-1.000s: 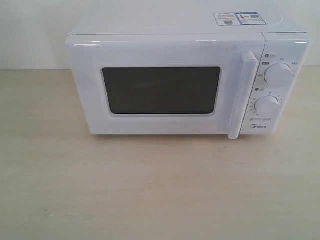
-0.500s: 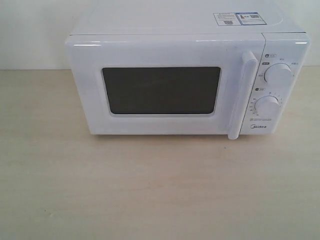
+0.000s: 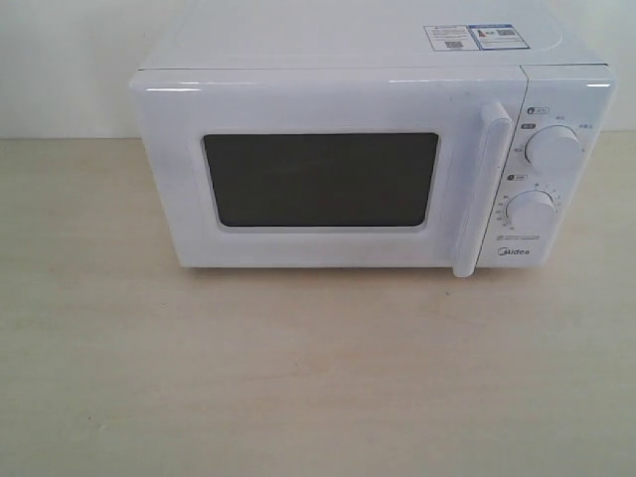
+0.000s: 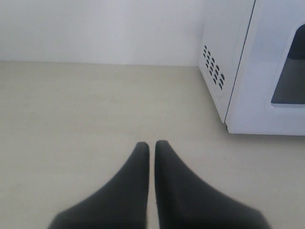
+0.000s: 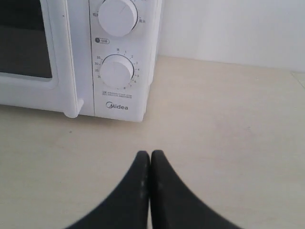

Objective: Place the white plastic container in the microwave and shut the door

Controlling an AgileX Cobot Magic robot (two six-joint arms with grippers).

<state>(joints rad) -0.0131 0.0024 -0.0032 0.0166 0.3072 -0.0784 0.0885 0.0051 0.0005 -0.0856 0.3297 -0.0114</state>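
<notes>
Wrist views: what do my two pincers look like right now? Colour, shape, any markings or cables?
The left pincer and the right pincer look alike. Each has two matte black fingers, broad at the base, curving inward and tapering to rounded tips. No markings, cables or separate pads show on either. The arms behind them are outside every view, the exterior one included.

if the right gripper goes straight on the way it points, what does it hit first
Probably the microwave: the shut right gripper points at its lower front corner, by the lower dial. Depth is unclear, so it might just slip past that side.
</notes>
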